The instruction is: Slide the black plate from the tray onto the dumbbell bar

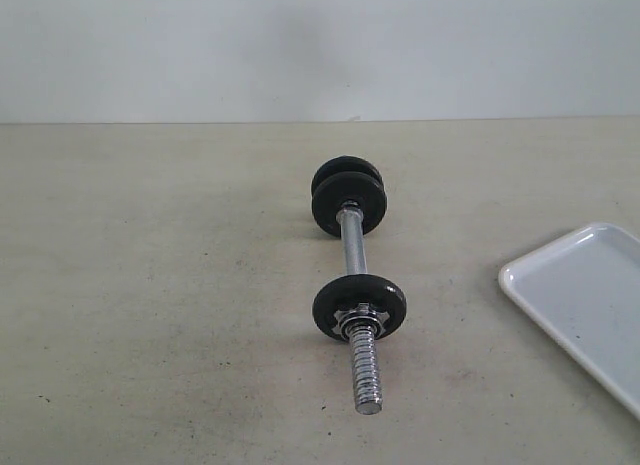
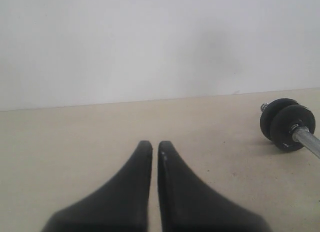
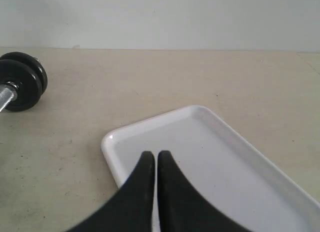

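A pale beige desk point(image 1: 150, 315), lightly scuffed, runs back to a plain white wall point(image 1: 300, 45). On it the dumbbell bar point(image 1: 352, 247) lies near to far at the middle. Two black discs point(image 1: 348, 200) touch each other at its far end, and a third disc point(image 1: 390, 300) sits toward the near end behind a chrome nut point(image 1: 357, 323), with bare thread point(image 1: 366, 370) pointing nearer. Which of the three is the black plate cannot be told. The tray point(image 1: 590, 295) lies well apart at the right edge, cut off by the frame, showing bare white floor. In the left wrist view the left tool point(image 2: 155, 144) is closed with its tips nearly meeting, gripping nothing, aimed low over the desk toward the wall, the far discs off to one side. In the right wrist view the right tool point(image 3: 156, 154) is likewise closed and empty, its tips in front of the tray's floor; contact cannot be judged.
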You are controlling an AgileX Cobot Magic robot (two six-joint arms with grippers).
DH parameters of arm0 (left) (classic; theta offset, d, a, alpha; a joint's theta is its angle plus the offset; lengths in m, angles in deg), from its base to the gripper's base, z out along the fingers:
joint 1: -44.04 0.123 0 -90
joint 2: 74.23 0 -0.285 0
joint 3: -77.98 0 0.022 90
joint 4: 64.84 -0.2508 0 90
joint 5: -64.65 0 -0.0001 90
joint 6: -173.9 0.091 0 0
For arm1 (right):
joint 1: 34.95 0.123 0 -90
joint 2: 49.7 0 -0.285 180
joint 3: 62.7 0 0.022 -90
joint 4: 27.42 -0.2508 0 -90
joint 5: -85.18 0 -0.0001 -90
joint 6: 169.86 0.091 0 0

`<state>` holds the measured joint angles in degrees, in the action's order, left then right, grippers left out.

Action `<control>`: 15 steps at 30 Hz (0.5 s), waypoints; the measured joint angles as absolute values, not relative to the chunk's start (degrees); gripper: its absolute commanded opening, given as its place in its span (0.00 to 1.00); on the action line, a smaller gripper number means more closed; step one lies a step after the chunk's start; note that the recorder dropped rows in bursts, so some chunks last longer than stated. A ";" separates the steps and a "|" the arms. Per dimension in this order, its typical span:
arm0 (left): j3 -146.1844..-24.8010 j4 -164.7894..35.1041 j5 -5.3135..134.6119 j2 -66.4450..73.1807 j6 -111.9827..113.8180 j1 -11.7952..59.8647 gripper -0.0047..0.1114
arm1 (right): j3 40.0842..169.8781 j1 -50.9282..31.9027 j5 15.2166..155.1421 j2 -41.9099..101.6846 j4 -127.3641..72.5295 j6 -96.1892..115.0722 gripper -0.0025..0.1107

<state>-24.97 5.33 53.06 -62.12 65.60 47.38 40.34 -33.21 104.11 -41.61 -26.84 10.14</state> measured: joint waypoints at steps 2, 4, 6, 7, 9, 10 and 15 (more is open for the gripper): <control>-24.97 4.99 53.02 -63.32 65.60 47.38 0.08 | 40.34 -33.21 104.11 -41.61 -26.84 10.14 0.02; -24.97 3.69 53.02 -64.62 65.21 47.38 0.08 | 40.34 -33.21 104.11 -41.61 -26.84 10.14 0.02; -24.97 0.50 52.92 -65.52 62.59 47.38 0.08 | 40.34 -33.21 104.11 -41.61 -26.84 10.14 0.02; -24.97 -1.95 52.90 -65.91 60.18 47.38 0.08 | 40.34 -33.21 104.11 -41.61 -26.84 10.14 0.02; -24.97 -7.41 52.80 -66.05 54.36 47.38 0.08 | 40.34 -33.21 104.11 -41.61 -26.84 10.14 0.02; -24.97 -10.85 52.80 -66.16 50.59 47.38 0.08 | 40.34 -33.21 104.11 -41.61 -26.84 10.14 0.02; -24.97 -21.94 51.86 -66.29 37.70 47.38 0.08 | 40.34 -33.21 104.11 -41.61 -26.84 10.14 0.02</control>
